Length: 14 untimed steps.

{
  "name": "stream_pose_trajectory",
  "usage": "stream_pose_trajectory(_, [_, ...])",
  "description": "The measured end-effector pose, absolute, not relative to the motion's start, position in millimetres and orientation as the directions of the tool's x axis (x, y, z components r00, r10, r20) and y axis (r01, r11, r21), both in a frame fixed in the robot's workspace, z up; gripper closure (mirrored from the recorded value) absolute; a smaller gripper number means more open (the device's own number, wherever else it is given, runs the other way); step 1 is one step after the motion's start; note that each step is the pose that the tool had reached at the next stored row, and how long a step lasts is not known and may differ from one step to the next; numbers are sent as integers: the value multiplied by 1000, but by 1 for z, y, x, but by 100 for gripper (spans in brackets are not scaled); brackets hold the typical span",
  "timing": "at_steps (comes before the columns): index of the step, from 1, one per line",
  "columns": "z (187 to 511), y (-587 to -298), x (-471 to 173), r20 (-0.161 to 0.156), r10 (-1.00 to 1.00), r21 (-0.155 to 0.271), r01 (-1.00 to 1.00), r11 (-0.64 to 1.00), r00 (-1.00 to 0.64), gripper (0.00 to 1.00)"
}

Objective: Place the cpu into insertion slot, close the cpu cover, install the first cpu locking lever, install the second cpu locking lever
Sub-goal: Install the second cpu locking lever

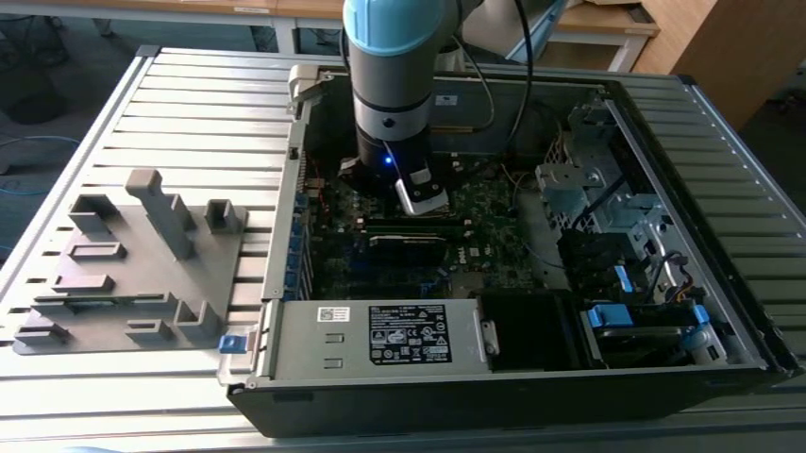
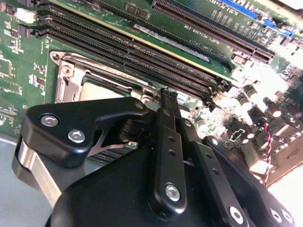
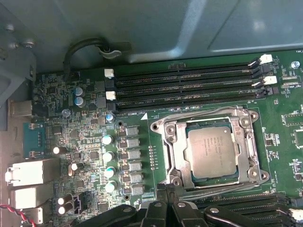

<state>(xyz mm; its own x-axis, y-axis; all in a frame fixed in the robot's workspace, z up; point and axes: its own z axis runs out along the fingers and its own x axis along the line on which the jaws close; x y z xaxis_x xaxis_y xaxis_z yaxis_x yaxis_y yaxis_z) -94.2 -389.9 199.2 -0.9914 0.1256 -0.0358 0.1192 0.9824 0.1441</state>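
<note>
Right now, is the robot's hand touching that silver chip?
Apart. In the first wrist view the hand sits past the cover frame, with the frame edge between it and the cpu.

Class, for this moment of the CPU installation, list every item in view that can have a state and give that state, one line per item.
Flat square silver-grey cpu: seated in the socket.
Square dark insertion slot with silver rim: occupied by the chip.
Thin silver metal cpu cover frame: lowered flat around the chip.
Long black memory slots: one holding a memory module, the others empty.
Black end effector: poised just above the socket, holding nothing visible.
Black computer case: open.
</note>
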Motion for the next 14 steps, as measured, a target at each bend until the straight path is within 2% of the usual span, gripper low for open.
stream_pose_trajectory(14, [198, -390, -95, -34, 126, 157, 119, 980, -991, 89])
